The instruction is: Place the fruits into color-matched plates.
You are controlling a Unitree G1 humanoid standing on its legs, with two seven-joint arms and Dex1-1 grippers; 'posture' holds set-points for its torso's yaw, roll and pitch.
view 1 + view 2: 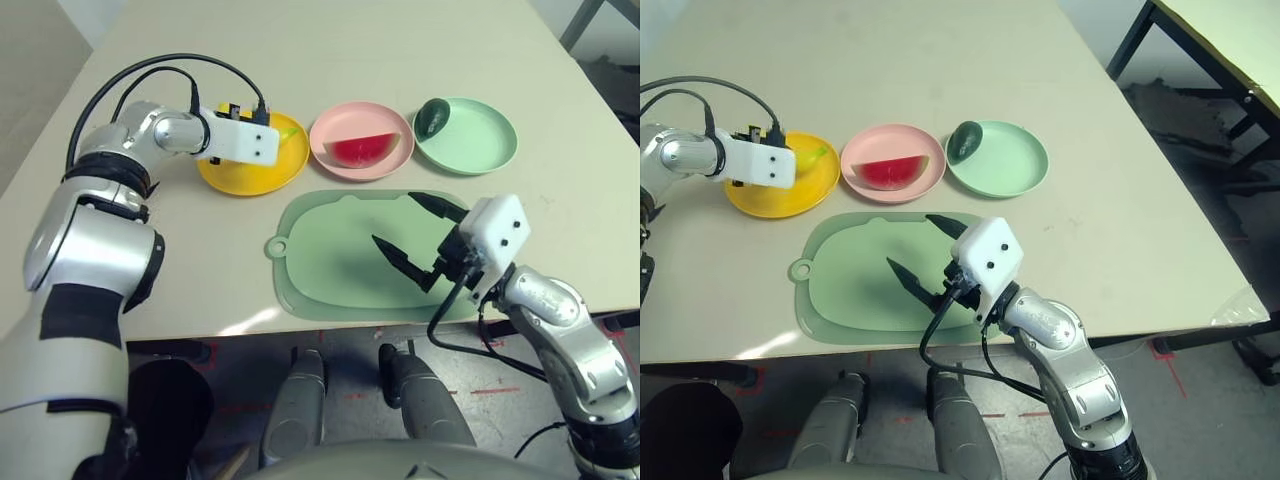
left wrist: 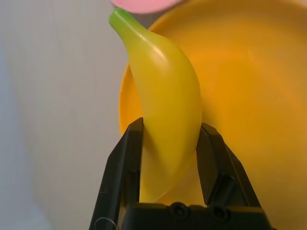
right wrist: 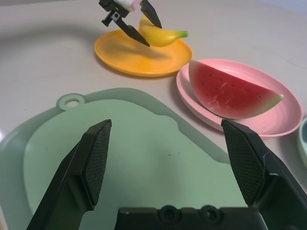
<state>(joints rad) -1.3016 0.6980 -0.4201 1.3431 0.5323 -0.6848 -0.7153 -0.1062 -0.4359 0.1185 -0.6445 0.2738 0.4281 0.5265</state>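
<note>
My left gripper point(image 2: 170, 143) has its fingers closed around the banana point(image 2: 165, 100), holding it over the yellow-orange plate point(image 1: 250, 172). My right gripper point(image 1: 410, 235) hovers above the pale-green mat point(image 1: 330, 260) with its fingers spread wide and nothing between them. The watermelon wedge point(image 1: 365, 150) lies in the pink plate point(image 1: 335, 128). The avocado point(image 1: 432, 116) rests on the far-left rim of the mint green plate point(image 1: 480, 140). All three plates stand in a row on the tabletop point(image 1: 350, 50).

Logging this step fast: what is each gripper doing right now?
Left gripper: shut on the banana, over the yellow plate.
Right gripper: open, holding nothing, above the green mat.
</note>
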